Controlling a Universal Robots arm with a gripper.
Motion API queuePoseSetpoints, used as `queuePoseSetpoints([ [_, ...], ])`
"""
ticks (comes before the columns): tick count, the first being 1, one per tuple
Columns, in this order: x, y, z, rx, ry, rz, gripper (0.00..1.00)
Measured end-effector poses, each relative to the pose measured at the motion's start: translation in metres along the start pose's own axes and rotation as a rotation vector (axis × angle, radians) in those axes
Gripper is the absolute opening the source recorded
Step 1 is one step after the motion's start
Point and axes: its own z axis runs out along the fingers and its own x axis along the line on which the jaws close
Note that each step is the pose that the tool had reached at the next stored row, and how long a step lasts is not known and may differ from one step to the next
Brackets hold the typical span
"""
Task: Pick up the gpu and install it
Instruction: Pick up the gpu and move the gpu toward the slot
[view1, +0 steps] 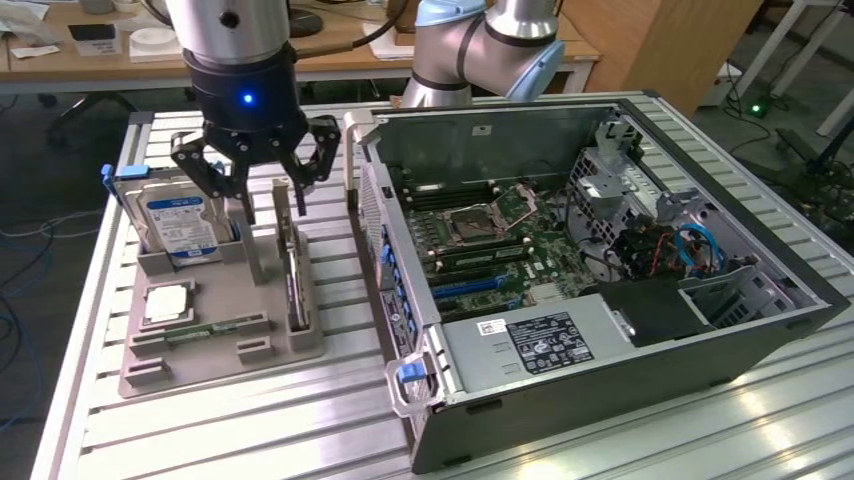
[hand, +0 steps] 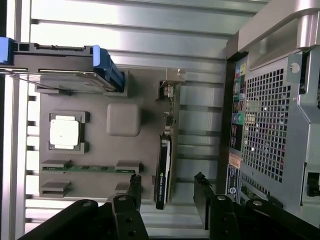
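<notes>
In the exterior view, the gripper (view1: 274, 207) hangs over the grey parts holder (view1: 247, 300). Its two black fingers (view1: 240, 198) are spread wide and hold nothing. The gpu (view1: 294, 285) stands on its long edge in a slot of the holder, right under the gap between the fingertips. Its upper end reaches up towards them, but from this angle I cannot tell whether either tip touches it. Just outside one finger, on the exterior view's left, a hard drive (view1: 180, 225) with a blue label stands upright in its own slot. Further from the fingers, a processor chip (view1: 167, 300) lies flat on the holder and a green memory stick (view1: 200, 330) stands on its long edge. Beyond the other finger, on the exterior view's right, the open computer case (view1: 627, 375) lies on the slatted aluminium table (view1: 200, 430) with its motherboard (view1: 494, 240) exposed.

In the wrist view, the fingers (hand: 134, 187) straddle the gpu (hand: 163, 170). It is seen edge-on, running away from the gripper (hand: 167, 180) through the middle of the gap, with bare space between it and each finger. Outside one finger, the holder (hand: 122, 120) carries the memory stick (hand: 85, 168), then the processor chip (hand: 65, 132). Farthest off is the hard drive (hand: 65, 75), in blue rails. Outside the other finger, across a strip of table (hand: 125, 35), stands the perforated rear panel of the computer case (hand: 272, 125).
</notes>
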Motion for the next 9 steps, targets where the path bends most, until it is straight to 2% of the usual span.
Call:
queuePoseSetpoints([
  [9,0.0004,-0.0002,0.0098,0.0001,-0.0002,0.001,0.55],
])
